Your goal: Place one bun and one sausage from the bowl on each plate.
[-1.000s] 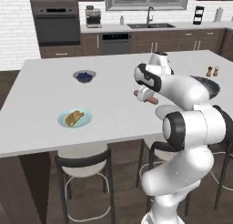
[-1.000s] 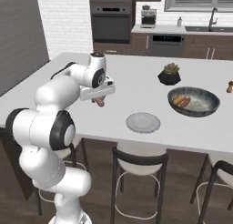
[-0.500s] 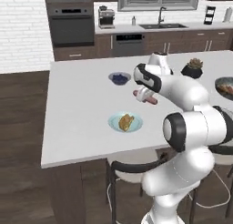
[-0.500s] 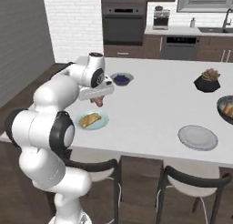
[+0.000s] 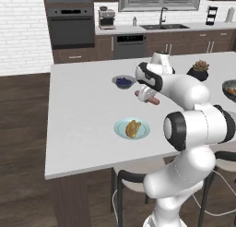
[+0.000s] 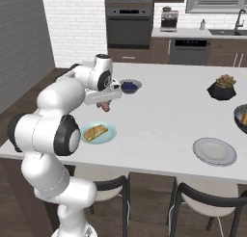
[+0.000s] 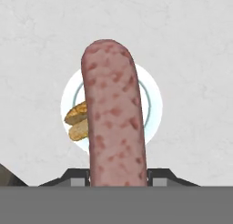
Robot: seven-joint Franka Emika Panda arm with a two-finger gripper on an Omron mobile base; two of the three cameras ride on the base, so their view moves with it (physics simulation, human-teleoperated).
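Note:
My gripper is shut on a reddish-pink sausage, held above the island counter behind the teal-blue plate. A golden-tan bun lies on that plate. In the hand view the sausage stands up the middle, with the plate and bun below it. From the right side the sausage hangs under the gripper, above the plate with its bun. The light grey plate sits bare to the right. The dark bowl is cut by the frame edge.
A small grey bowl of blue berries stands just behind the gripper. A black plant pot sits at the far right of the counter. Bar stools stand along the counter's near edge.
The base has driven left, so the whole scene has slid right. The gripper, still holding the sausage, now hangs close above the teal plate with the bun.

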